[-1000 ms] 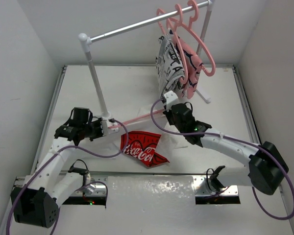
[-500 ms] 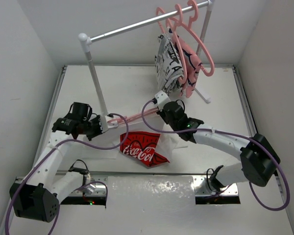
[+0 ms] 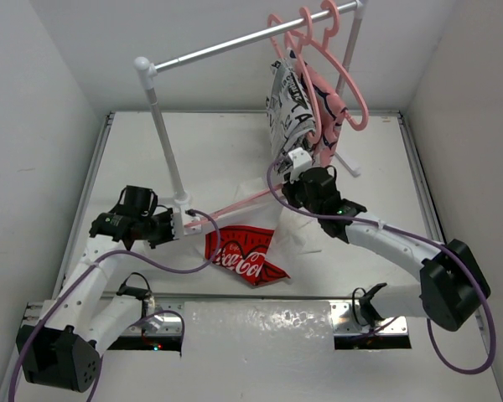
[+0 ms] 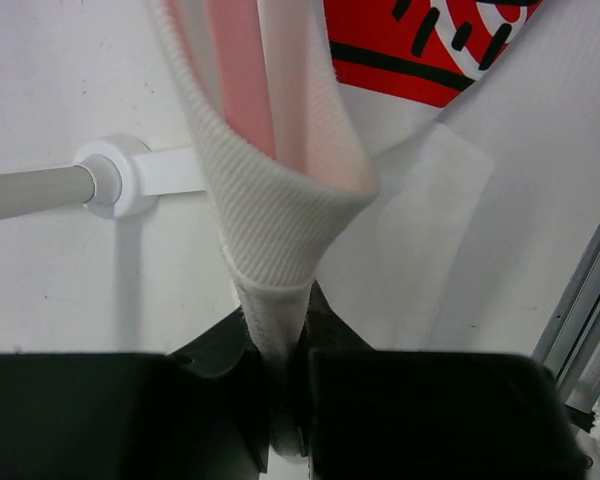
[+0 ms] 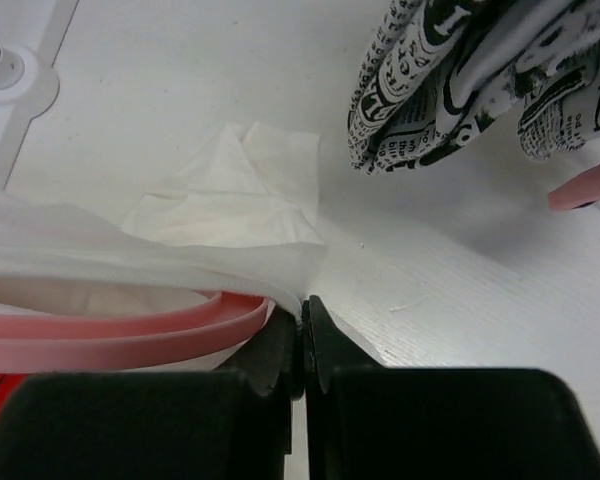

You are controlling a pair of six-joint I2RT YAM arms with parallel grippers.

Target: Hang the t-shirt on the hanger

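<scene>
The desk [image 3: 218, 151] carries everything, with the clothes rack [image 3: 235, 43] standing across its upper half and a patterned garment [image 3: 292, 105] hanging at the upper right.

The t-shirt [image 3: 245, 254] lies at the centre of the overhead view, its red panel sagging onto the desk while the white cloth is stretched between your two arms. Judge it light, soft and limp: it keeps no shape of its own, drapes wherever it is unsupported, and will likely slip along smooth plastic. Hold it by an edge or hem, where the cloth is doubled and a pinch bites best.

The hanger [image 3: 239, 202] runs as a thin pink bar from centre-left up toward the right, sheathed in the shirt. It looks stiff but slender, so avoid levering against it.

Your left fingers [image 4: 218, 348] are pressed together on a ribbed white band of the t-shirt, low in the wrist view, the pink arm showing inside the fold above. Your right fingers [image 5: 325, 345] are pressed shut on a thin edge of white cloth, just beside the hanger's end.
</scene>
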